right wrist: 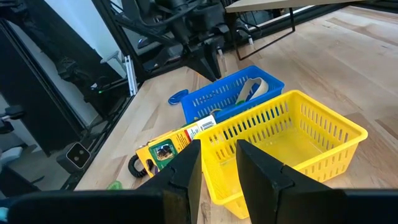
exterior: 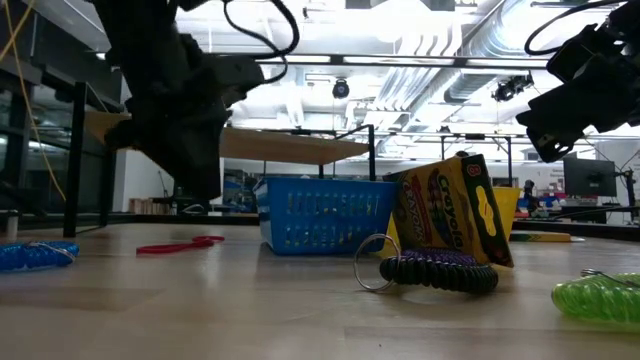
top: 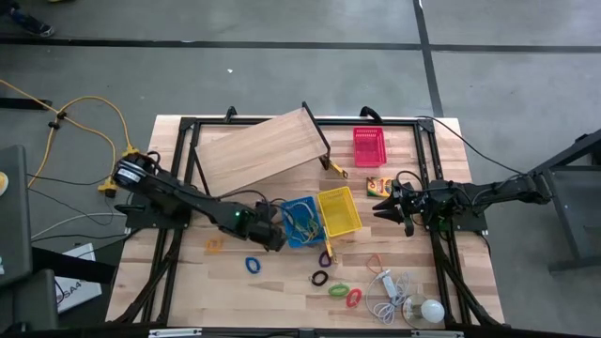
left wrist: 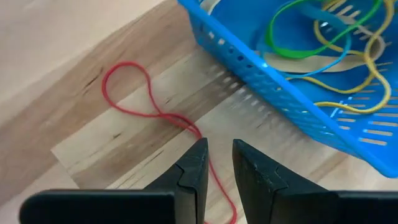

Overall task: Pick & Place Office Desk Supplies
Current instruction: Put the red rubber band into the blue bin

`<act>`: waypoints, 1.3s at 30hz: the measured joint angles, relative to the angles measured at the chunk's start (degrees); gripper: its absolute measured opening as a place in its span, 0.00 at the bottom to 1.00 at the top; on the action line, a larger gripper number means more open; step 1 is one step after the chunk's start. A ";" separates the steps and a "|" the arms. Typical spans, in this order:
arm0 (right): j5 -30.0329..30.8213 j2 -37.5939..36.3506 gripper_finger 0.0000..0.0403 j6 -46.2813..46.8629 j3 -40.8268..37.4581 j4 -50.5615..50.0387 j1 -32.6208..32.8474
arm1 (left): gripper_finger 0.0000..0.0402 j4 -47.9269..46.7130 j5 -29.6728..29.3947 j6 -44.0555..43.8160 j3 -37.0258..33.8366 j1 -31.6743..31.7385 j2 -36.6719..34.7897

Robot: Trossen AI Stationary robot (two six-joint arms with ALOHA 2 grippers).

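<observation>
A red rubber band [left wrist: 134,93] lies flat on the table beside the blue basket [top: 300,221], which holds several coloured bands [left wrist: 323,37]. My left gripper [left wrist: 219,146] points steeply down over the band, open by a narrow gap, next to the basket's wall [left wrist: 261,81]. The yellow basket [right wrist: 280,140] stands right of the blue one. The crayon box [right wrist: 177,146] leans against the yellow basket's near side. My right gripper [right wrist: 217,149] hangs open above the table at the right [top: 380,208], clear of everything. My left gripper comes at the red band from above, slanting down, its fingertips [left wrist: 198,155] on either side of one strand [left wrist: 208,168]. I cannot tell whether they touch it. The band lies slack on the wood.
A wooden board on black legs [top: 258,150] stands at the back left and a red basket [top: 369,145] at the back. Blue [top: 252,265], black [top: 319,278], green [top: 338,290] and red [top: 354,297] coils lie near the front edge. A white bulb [top: 431,310] with its cord lies at the front right.
</observation>
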 joint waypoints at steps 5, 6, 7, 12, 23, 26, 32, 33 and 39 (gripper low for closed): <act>0.00 0.01 0.22 0.00 0.00 0.00 0.00 | 0.18 0.01 0.83 -3.58 0.00 0.24 1.75; 0.00 -0.01 0.22 0.00 0.00 0.00 0.00 | 0.18 0.07 0.87 -4.03 0.00 0.31 2.11; 0.00 0.01 0.22 0.00 0.00 0.00 -0.02 | 0.18 0.11 0.91 -4.38 -0.01 0.41 2.29; 0.00 -0.01 0.22 0.01 0.00 0.02 0.00 | 0.18 0.33 2.00 -4.86 -0.09 1.23 3.09; -0.11 0.01 0.22 0.00 0.00 0.13 0.00 | 0.18 2.55 3.89 -5.58 0.02 2.51 5.74; -0.13 0.01 0.22 0.00 0.00 0.17 0.00 | 0.18 2.11 4.00 -5.68 -0.09 2.53 5.90; -0.14 0.01 0.22 0.00 0.00 0.24 -0.01 | 0.18 2.27 4.06 -5.67 0.02 2.53 6.79; -0.15 0.01 0.22 0.01 0.00 0.24 -0.01 | 0.18 2.25 4.09 -5.67 0.02 2.53 6.77; -0.15 0.00 0.22 0.01 0.00 0.26 -0.01 | 0.18 2.03 4.26 -5.65 0.00 2.53 6.75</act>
